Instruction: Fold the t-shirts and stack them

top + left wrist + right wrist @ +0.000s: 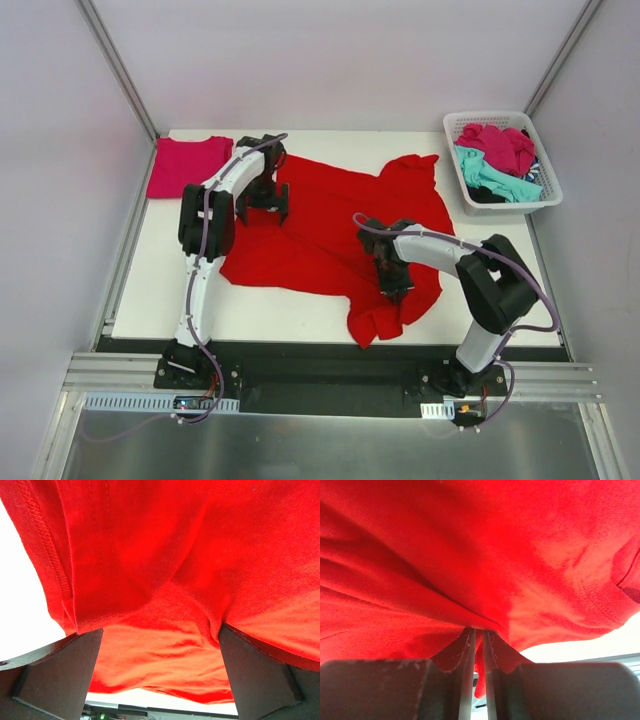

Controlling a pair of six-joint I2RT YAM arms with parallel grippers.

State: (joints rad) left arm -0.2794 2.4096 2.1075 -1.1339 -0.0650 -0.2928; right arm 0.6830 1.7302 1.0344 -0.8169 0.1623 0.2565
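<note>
The large bright red cloth t-shirt (320,235) lies rumpled across the white table (150,290). The right gripper (393,283) pinches a fold of its near side, likely to drag it flat; the left gripper (268,205) hovers spread wide over the left end, holding nothing

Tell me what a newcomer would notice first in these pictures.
A large bright red t-shirt sprawls across the middle of the table, the right pincer shut on a fold near its front and the left pincer open over its far left part. A folded magenta-pink t-shirt lies far left; a white basket of crumpled shirts sits far right.
</note>
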